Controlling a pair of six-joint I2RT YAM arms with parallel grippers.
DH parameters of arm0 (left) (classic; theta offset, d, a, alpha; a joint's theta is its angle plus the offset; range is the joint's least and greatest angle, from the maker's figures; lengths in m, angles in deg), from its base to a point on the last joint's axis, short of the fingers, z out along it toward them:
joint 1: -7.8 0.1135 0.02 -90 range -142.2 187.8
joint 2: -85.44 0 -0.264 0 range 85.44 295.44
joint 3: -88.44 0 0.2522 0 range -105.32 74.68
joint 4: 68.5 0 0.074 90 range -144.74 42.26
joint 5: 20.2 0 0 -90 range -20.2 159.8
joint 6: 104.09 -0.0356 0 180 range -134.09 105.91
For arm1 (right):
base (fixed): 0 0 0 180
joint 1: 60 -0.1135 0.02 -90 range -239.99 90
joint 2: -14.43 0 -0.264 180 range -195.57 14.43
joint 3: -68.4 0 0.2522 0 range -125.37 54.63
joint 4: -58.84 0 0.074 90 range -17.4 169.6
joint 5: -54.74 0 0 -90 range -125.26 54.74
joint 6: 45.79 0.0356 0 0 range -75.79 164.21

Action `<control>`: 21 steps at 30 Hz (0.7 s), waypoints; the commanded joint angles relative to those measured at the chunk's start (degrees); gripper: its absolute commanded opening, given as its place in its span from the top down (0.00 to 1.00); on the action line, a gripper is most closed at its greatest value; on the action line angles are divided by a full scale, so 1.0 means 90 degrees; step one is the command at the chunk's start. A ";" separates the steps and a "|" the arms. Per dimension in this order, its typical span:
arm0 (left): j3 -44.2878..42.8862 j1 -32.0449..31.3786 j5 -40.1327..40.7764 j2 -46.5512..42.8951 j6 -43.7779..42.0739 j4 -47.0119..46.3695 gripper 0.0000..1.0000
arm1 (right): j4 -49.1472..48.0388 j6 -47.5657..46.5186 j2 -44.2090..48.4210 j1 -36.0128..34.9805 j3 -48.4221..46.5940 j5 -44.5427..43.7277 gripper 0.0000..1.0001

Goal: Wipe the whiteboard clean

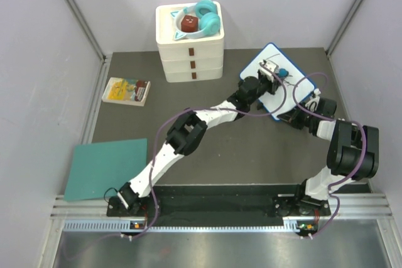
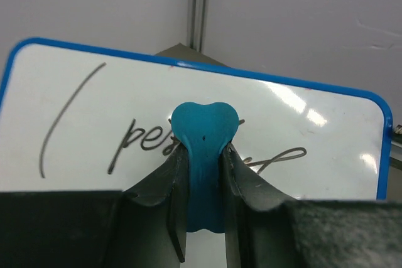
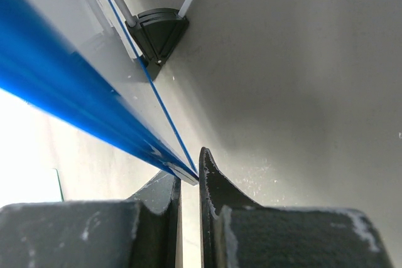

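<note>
L gripper [image 2: 202, 161] clamped on teal eraser [image 2: 205, 120] in front of handwriting [image 2: 141, 139] on whiteboard [image 2: 314, 123], R gripper [image 3: 190, 175] pinched onto board's blue rim [image 3: 75, 98].

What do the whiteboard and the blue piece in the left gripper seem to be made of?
Whiteboard: glossy white face, probably coated metal or melamine, since it shows bright glare; its blue rim looks like smooth plastic. Blue piece: matte and rounded, likely soft rubber or silicone, though hard plastic is possible.
</note>
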 commanded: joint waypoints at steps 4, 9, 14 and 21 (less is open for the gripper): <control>-0.1090 -0.0337 -0.0285 0.0861 0.0611 -0.0571 1.00 | 0.1315 -0.0485 -0.0263 -0.0178 0.0134 -0.0005 1.00; -0.1090 -0.0591 -0.0354 0.0988 0.0170 -0.1294 1.00 | 0.1295 -0.0495 -0.0263 -0.0178 0.0134 -0.0005 1.00; -0.1704 -0.0650 -0.0266 0.1340 0.0598 -0.1392 1.00 | 0.1295 -0.0485 -0.0263 -0.0178 0.0134 -0.0035 1.00; -0.1744 -0.0554 0.1159 0.1516 0.0072 -0.1549 1.00 | 0.1305 -0.0495 -0.0263 -0.0178 0.0134 -0.0045 1.00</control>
